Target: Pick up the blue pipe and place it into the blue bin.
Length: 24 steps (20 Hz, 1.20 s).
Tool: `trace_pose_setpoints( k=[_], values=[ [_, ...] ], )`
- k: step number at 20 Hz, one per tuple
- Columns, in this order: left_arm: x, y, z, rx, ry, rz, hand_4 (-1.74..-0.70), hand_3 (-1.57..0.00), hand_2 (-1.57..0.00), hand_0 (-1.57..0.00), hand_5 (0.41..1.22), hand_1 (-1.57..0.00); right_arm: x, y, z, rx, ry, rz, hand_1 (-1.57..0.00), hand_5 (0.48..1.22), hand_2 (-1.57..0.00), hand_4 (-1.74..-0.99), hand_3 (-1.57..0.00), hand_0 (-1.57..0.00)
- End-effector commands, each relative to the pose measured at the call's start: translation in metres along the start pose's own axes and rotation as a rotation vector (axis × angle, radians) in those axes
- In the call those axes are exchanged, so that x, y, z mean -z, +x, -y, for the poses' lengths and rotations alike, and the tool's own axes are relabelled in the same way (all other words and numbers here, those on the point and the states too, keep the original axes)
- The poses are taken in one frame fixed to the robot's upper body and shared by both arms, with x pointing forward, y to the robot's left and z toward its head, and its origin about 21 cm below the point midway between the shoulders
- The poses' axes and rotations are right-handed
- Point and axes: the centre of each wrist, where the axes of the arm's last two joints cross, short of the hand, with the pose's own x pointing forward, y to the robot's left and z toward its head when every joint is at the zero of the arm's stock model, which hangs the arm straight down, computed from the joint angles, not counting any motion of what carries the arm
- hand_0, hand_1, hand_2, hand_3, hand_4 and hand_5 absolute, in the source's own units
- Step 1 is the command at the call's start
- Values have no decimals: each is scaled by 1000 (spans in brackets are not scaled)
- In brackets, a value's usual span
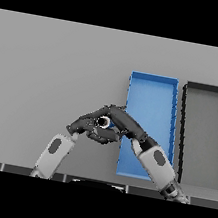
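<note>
The blue pipe shows end-on as a small pale ring with a bit of blue beside it, just left of the blue bin. My left hand comes in from the lower left and is curled round the pipe, holding it above the table. From the lower right my right hand reaches across the bin's left wall, its fingers stretched fairly straight over the top of the pipe and touching the left hand. Most of the pipe is hidden between the two hands.
A dark grey bin stands directly right of the blue bin, the long sides of the two nearly touching. Both bins hold nothing. My right forearm crosses the near part of the blue bin.
</note>
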Motion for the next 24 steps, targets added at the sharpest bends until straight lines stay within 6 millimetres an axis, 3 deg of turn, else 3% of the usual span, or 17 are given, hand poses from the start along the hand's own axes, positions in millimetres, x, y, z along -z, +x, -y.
trace_pose_setpoints(
  k=[1,4,8,11,15,19,21,24],
  values=[
    [-1,-1,-2,6,4,-3,-938,-32,-35,-40,495,-37,-2,2,2,37,3,19,-1571,1220,-1571,-1741,-1570,-1571],
    [1,-2,2,2,-4,-17,-916,-16,-18,-20,474,-18,4,19,7,123,-6,23,-1571,1221,-1571,-1741,-1571,-1571],
    [1,-3,4,2,-18,-13,-907,-6,-7,-8,450,-7,11,53,34,180,-15,51,-1571,1221,-1571,-1741,-1571,-1571],
    [-3,-5,-2,-8,-20,-36,-906,-3,-3,-3,437,-3,16,88,64,181,-21,186,-1571,1221,-1571,-1741,-1571,-1571],
    [-2,-2,-2,-1,-9,-54,-898,0,-1,-1,430,-1,10,122,109,86,-248,207,-1571,1221,-1571,-1741,-1571,-1571],
    [-3,-4,2,2,-11,-56,-890,0,0,0,415,0,-5,114,151,79,-425,120,-1571,1221,-1571,-1741,-1571,-1571],
    [-3,-3,1,15,-11,-39,-882,1,1,1,411,1,-19,98,169,64,-505,46,-1571,1221,-1571,-1741,-1571,-1571],
    [-5,0,-4,39,5,-40,-871,1,1,1,415,1,-48,68,181,105,-589,-41,-1571,1221,-1571,-1741,-1571,-1571]
  ],
)
